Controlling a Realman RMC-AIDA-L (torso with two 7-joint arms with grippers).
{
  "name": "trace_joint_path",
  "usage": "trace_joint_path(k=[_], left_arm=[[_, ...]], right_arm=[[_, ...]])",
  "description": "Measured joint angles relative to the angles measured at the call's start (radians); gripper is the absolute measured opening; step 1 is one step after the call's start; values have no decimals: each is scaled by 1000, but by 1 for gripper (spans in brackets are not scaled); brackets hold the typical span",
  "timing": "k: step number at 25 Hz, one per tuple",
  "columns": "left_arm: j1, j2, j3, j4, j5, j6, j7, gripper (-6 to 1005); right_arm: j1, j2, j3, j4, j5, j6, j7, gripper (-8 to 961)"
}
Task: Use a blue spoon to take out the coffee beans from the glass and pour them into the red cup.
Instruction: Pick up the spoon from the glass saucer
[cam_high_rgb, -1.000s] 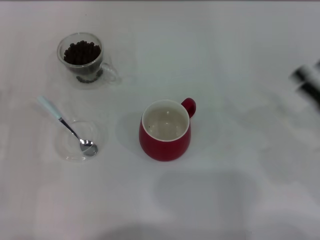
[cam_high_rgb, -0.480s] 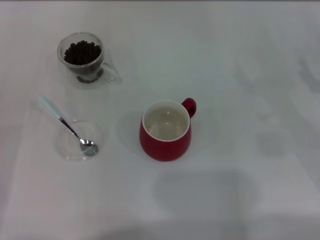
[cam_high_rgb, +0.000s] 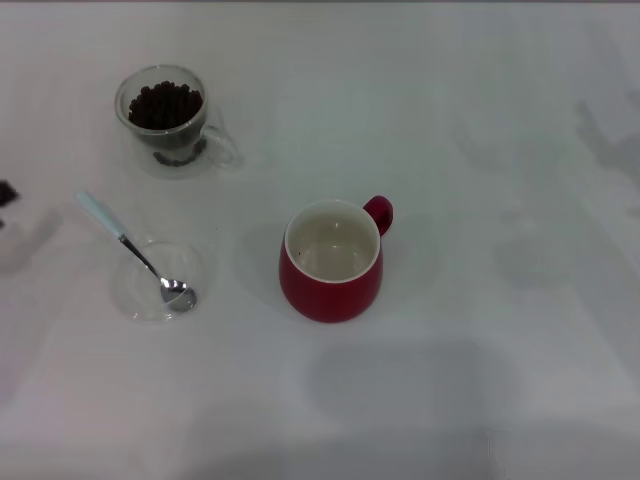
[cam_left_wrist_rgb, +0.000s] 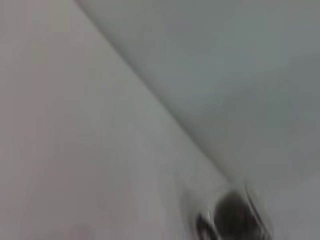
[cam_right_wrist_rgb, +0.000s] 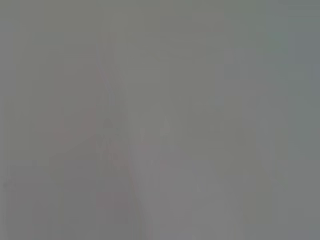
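The glass (cam_high_rgb: 163, 117) stands at the far left of the white table, full of dark coffee beans (cam_high_rgb: 165, 104); the left wrist view also catches the glass (cam_left_wrist_rgb: 232, 217) as a blur. Nearer on the left, the blue spoon (cam_high_rgb: 135, 254) lies with its metal bowl in a flat clear saucer (cam_high_rgb: 140, 300) and its pale handle pointing away to the left. The red cup (cam_high_rgb: 331, 262) sits in the middle, handle to the far right, holding no beans that I can see. A dark bit of my left gripper (cam_high_rgb: 5, 192) shows at the left edge, left of the spoon. My right gripper is out of view.
The white table top (cam_high_rgb: 480, 300) spreads flat around the three things, with faint shadows at the far right. The right wrist view shows only a grey blur.
The right gripper, blurred at the right edge a second ago, has left the view. A dark bit of the left gripper has come in at the left edge. The objects have not moved.
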Motion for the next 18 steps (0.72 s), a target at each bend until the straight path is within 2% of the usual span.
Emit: trace_joint_path(k=[5,8,18], left_arm=[[-73,-6,21,-41,138,-3,-38,785],[-97,-15,21,-52,159,-4,-41,785],[-104,-17,21,-63,165,-5,-37,786]], right_arm=[[-12,0,-11,4,-2,-3,5,866],[-19,0,-11,5,-2,-6,6,866],[-40,-1,-13,6,-3,-10,5,866]])
